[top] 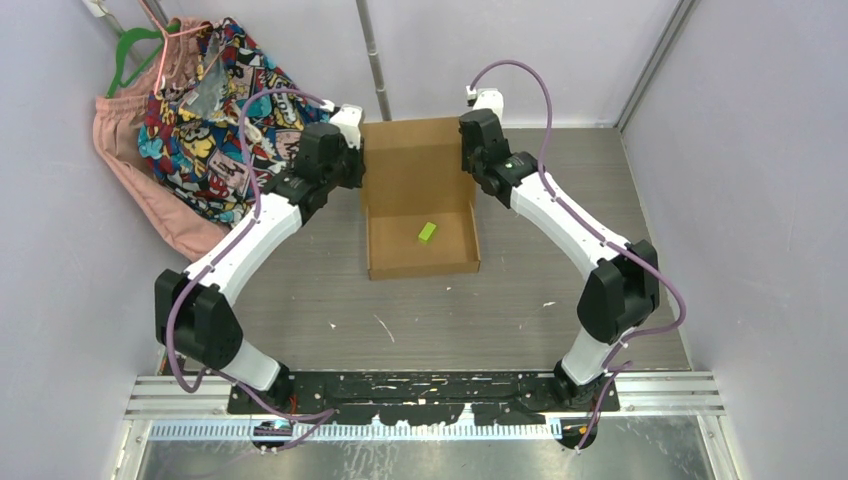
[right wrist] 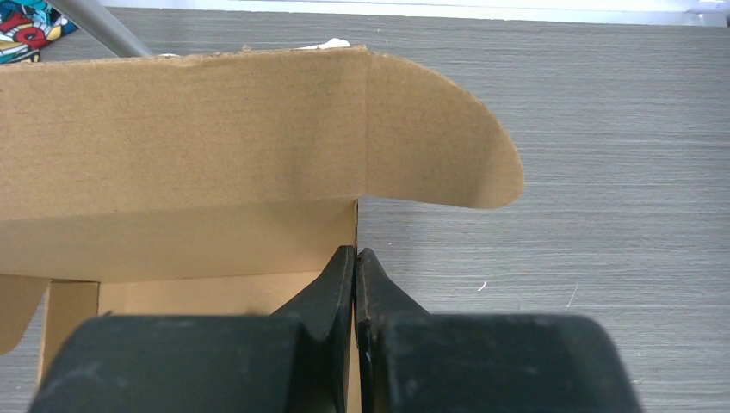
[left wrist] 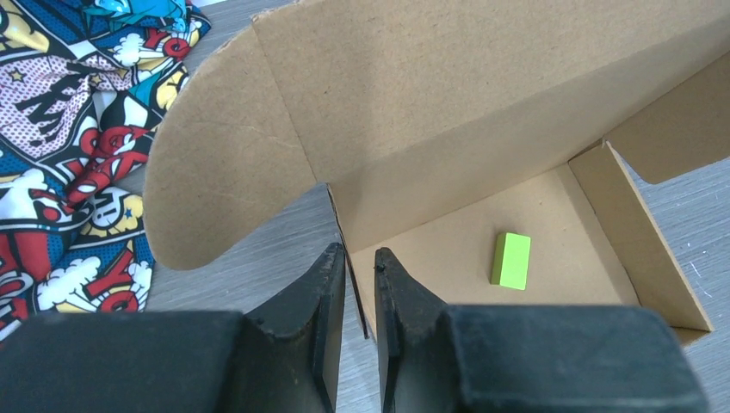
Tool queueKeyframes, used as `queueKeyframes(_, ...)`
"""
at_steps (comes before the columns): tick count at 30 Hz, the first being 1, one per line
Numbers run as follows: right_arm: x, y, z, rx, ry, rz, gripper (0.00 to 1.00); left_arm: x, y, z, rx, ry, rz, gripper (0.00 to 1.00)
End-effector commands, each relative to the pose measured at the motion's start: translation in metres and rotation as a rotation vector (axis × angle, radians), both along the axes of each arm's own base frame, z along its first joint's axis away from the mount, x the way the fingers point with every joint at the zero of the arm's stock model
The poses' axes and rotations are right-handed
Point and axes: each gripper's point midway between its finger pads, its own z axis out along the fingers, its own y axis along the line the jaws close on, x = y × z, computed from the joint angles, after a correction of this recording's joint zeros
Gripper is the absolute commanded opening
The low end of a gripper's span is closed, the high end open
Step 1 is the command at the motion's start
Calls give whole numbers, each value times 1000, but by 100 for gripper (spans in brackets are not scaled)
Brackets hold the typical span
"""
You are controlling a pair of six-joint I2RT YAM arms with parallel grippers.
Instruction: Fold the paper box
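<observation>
The plain brown corrugated cardboard paper box (top: 415, 170) sits on the grey wood-grain bench (top: 500, 310), a little toward 12 o'clock from the middle, between the two arms. The base looks done. The 6 o'clock wall and the walls at 3 and 9 o'clock stand up to form a shallow tray, and a small lime-green block (top: 427, 232) lies inside on the floor. The lid panel rises from the 12 o'clock edge, roughly upright, and its two rounded ear flaps splay outward, not yet tucked in.

The left claw (left wrist: 360, 267) is at the box's 9 o'clock side near the lid hinge. Its jaws stand only a narrow slot apart, with the thin edge of the side wall in view between them, but the claw is well above that wall, not gripping it. The right claw (right wrist: 355, 258) is at the 3 o'clock side. Its jaws are pressed all but flush at the wall's top edge, and I cannot tell whether any cardboard is caught between them.

In my judgement the task is past halfway. What is left is to turn the ears inward, bring the lid down over the tray and seat it closed.

A comic-print cloth (top: 215, 110) lies at 10 o'clock, well apart from the box.
</observation>
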Motion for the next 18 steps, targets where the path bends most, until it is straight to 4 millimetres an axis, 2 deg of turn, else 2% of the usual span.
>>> queueKeyframes(1,-15,21,12,63,-52,16,1,-7,-15,33,-83,-105,-12,19)
queueKeyframes(10,-27,20,-2,66,-65,-19,1,-20,-15,28,-120,-117,54,19)
queueKeyframes(18,-27,23,-5,63,-58,-18,1,-18,-31,33,-141,-94,82,19)
